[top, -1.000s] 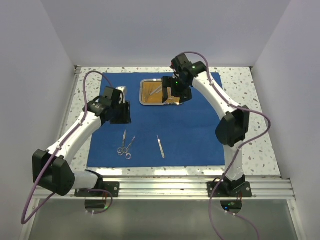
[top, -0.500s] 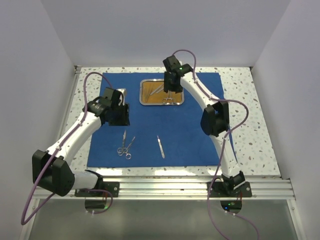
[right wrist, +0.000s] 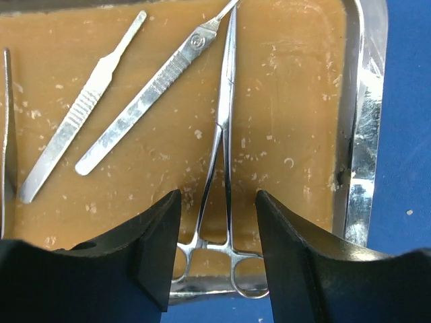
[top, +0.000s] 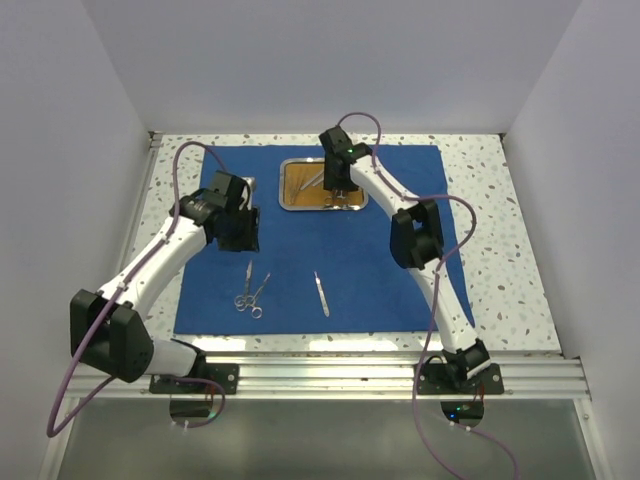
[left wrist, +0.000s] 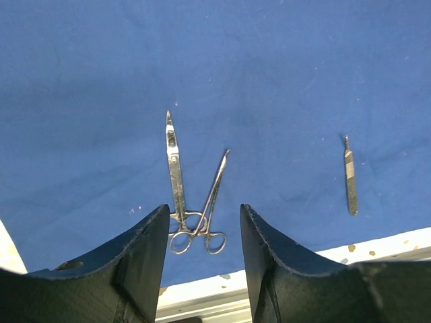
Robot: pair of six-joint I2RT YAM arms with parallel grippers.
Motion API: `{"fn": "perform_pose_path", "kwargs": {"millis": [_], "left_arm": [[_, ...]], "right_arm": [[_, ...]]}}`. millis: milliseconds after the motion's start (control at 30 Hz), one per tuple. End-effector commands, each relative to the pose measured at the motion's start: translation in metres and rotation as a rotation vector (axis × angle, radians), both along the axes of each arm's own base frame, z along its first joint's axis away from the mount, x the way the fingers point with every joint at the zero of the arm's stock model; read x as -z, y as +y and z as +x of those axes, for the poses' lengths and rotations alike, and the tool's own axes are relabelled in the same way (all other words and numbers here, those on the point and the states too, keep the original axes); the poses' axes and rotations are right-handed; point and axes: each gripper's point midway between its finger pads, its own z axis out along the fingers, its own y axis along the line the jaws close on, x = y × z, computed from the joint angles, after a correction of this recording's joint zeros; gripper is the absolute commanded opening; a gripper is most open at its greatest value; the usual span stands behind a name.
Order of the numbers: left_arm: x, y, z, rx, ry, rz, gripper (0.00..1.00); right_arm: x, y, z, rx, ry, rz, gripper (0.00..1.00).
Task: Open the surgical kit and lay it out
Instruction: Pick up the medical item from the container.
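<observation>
The royal-blue cloth [top: 380, 270] lies spread flat on the table. The steel tray [top: 284, 187] stands on its far middle, orange-brown inside. My right gripper [right wrist: 217, 202] hangs open low over the tray [right wrist: 363, 134], its jaws straddling the shanks of slim silver forceps [right wrist: 225, 134] without touching them. Two flat silver handles [right wrist: 145, 94] lie beside those forceps. My left gripper [left wrist: 204, 212] is open and empty above the cloth's left part. Below it lie scissors [left wrist: 175, 161] crossed with forceps [left wrist: 215, 188], and a slim blade handle [left wrist: 350, 183] to the right.
Speckled white tabletop [top: 500, 200] shows around the cloth. An aluminium rail [top: 330, 375] runs along the near edge. White walls close in the left, right and far sides. Another silver instrument [right wrist: 7, 121] lies at the tray's left side.
My right arm has swung left and come down over the tray, and its jaws have narrowed from wide open. The left arm has barely shifted.
</observation>
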Motion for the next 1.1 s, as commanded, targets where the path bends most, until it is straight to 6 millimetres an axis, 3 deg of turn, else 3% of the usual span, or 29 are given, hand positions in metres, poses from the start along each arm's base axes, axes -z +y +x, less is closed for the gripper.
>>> {"fn": "perform_pose_path", "kwargs": {"millis": [0,200,367,433,567,700,733,800,833,933,967,1033,1067], "left_arm": [[-0.011,0.003,0.005,0.027,-0.012,0.019,0.50],[-0.010,0.004,0.013,0.052,-0.014,0.048,0.50],[-0.006,-0.005,0.016,0.065,-0.003,0.009,0.49],[-0.005,-0.006,0.017,0.067,-0.005,0.008,0.49],[-0.005,-0.004,0.018,0.065,-0.012,0.015,0.48],[-0.007,-0.003,0.015,0.063,-0.021,0.013,0.48],[-0.007,-0.002,0.013,0.062,-0.021,0.013,0.48],[-0.007,-0.001,0.013,0.060,-0.027,0.013,0.48],[-0.008,-0.001,0.012,0.060,-0.029,0.014,0.48],[-0.010,-0.001,0.015,0.055,-0.047,0.013,0.48],[-0.012,-0.001,0.017,0.053,-0.057,0.010,0.48],[-0.015,-0.002,0.019,0.053,-0.071,0.009,0.49],[-0.016,-0.001,0.020,0.050,-0.076,0.010,0.49]], "right_arm": [[-0.006,0.001,0.023,0.045,-0.081,0.020,0.52],[0.031,-0.003,0.011,0.060,-0.003,-0.022,0.39],[0.047,-0.013,-0.004,0.062,0.068,-0.069,0.16],[0.051,-0.018,-0.010,0.058,0.095,-0.092,0.02],[0.050,-0.026,-0.017,0.054,0.108,-0.131,0.00],[0.022,-0.034,-0.010,0.058,0.052,-0.153,0.00],[0.002,-0.036,-0.006,0.062,0.017,-0.146,0.00],[-0.015,-0.043,-0.002,0.075,-0.014,-0.149,0.00],[-0.037,-0.044,0.000,0.080,-0.049,-0.132,0.00],[-0.064,-0.049,0.000,0.091,-0.088,-0.118,0.00],[-0.084,-0.048,-0.002,0.090,-0.116,-0.101,0.00],[-0.093,-0.049,-0.006,0.092,-0.118,-0.083,0.00],[-0.112,-0.049,-0.010,0.095,-0.140,-0.059,0.00]]}}
